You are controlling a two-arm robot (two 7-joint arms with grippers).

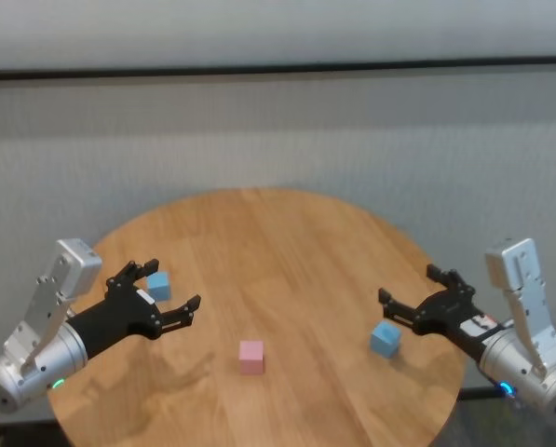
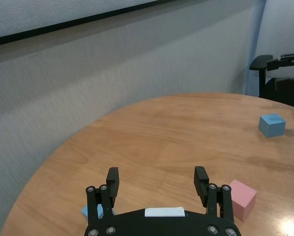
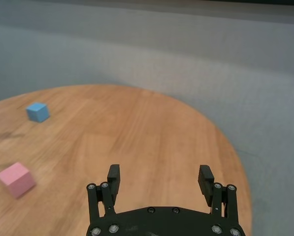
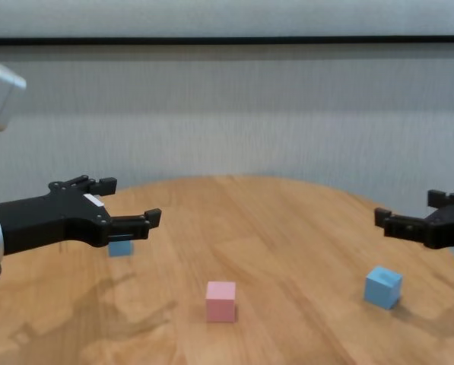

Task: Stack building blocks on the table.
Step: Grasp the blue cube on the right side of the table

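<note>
Pink block (image 1: 250, 356) between open left gripper (image 1: 162, 291), right gripper (image 1: 411, 293).

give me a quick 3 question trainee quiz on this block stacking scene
1. How many building blocks lie on the table?
2. True or false: a block is already stacked on another.
3. Which block lies nearest the left gripper: A pink, B blue?

Key:
1. Three: pink block, left blue block, right blue block.
2. False; all lie apart.
3. B. Both the left gripper and the right gripper hover open, holding nothing.
</note>
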